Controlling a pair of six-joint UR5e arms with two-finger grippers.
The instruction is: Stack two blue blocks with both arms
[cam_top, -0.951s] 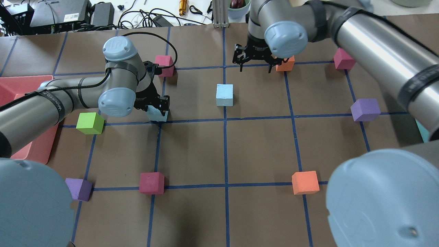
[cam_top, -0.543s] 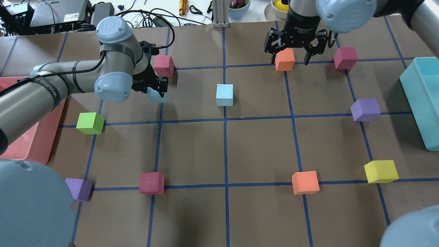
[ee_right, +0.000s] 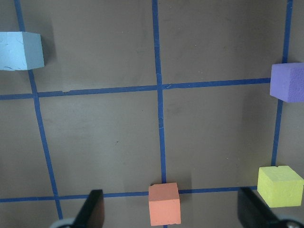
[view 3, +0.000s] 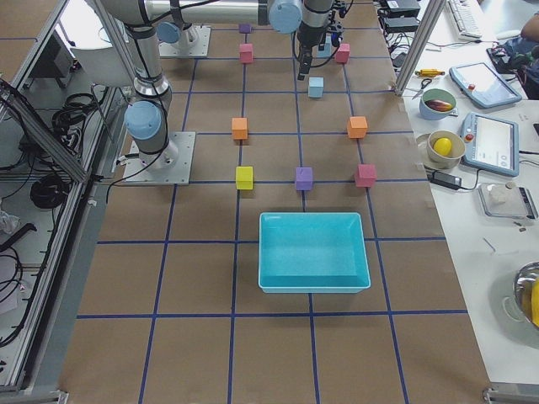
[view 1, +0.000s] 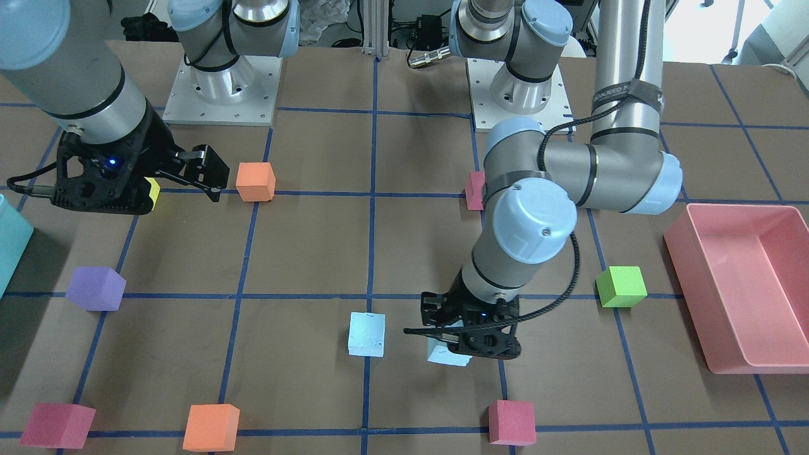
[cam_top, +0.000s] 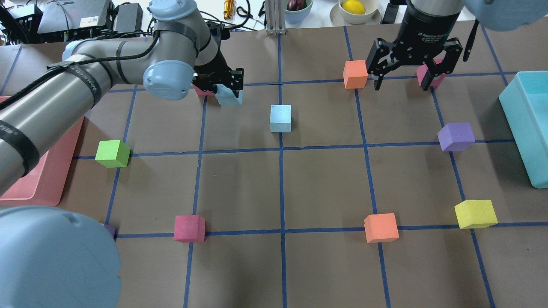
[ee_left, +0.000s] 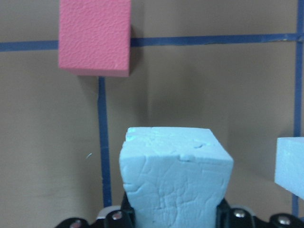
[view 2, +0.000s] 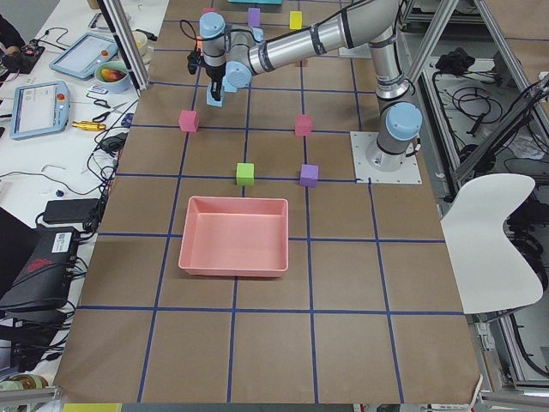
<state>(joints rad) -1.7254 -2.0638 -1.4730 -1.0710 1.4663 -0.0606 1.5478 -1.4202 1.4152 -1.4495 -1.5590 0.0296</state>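
Note:
My left gripper [cam_top: 227,85] is shut on a pale blue block [cam_top: 230,97] and holds it above the table. The left wrist view shows this block [ee_left: 175,175] between the jaws. The second pale blue block [cam_top: 280,118] sits on the table near the middle line, to the right of the held one and apart from it. It also shows at the right edge of the left wrist view [ee_left: 290,164]. In the front view the held block [view 1: 447,354] hangs right of the resting one [view 1: 366,333]. My right gripper [cam_top: 401,83] is open, empty and raised high at the far right.
An orange cube [cam_top: 355,74] and a magenta cube [cam_top: 430,75] flank the right gripper. A pink cube [ee_left: 95,35] lies just behind the held block. Purple [cam_top: 456,137], yellow [cam_top: 475,214], orange [cam_top: 381,227], magenta [cam_top: 189,228] and green [cam_top: 112,153] cubes are scattered. A teal bin [cam_top: 528,124] stands right, a pink tray [cam_top: 47,171] left.
My left gripper has lifted the blue block and carried it away from the robot and rightward, toward the resting blue block. My right arm has swung right and risen, still open.

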